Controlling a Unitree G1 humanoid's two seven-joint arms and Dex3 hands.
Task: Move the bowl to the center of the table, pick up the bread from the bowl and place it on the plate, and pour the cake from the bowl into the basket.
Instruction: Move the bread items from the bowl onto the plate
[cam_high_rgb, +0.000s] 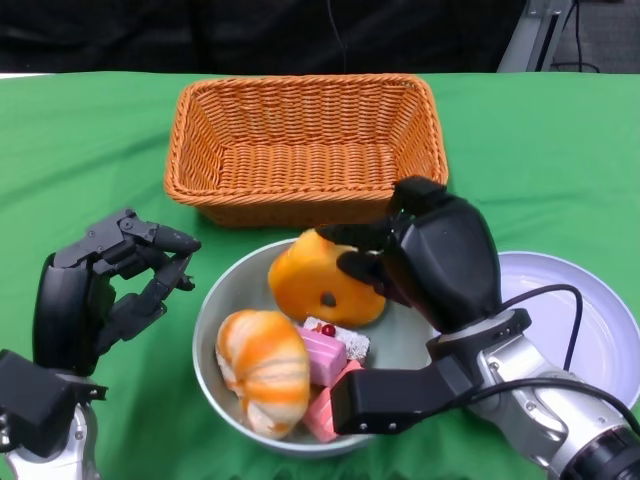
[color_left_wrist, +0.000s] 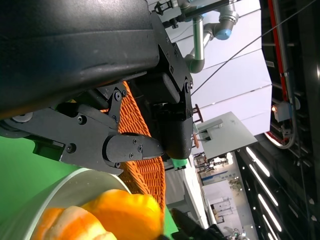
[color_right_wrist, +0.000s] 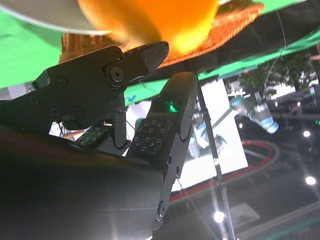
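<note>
Head view: bowl (cam_high_rgb: 222, 300) with 2 breads and cake (cam_high_rgb: 330, 350), right hand (cam_high_rgb: 400, 250) pinching 1 bread (cam_high_rgb: 320, 280), left hand (cam_high_rgb: 110, 285) mostly closed, empty.

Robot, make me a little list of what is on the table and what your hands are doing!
bowl: holds two orange breads and pink cake
right hand: grips the far bread
left hand: beside the bowl, holding nothing
near bread: lying in the bowl
cake: pink pieces in the bowl
basket: behind the bowl
plate: right of the bowl
</note>
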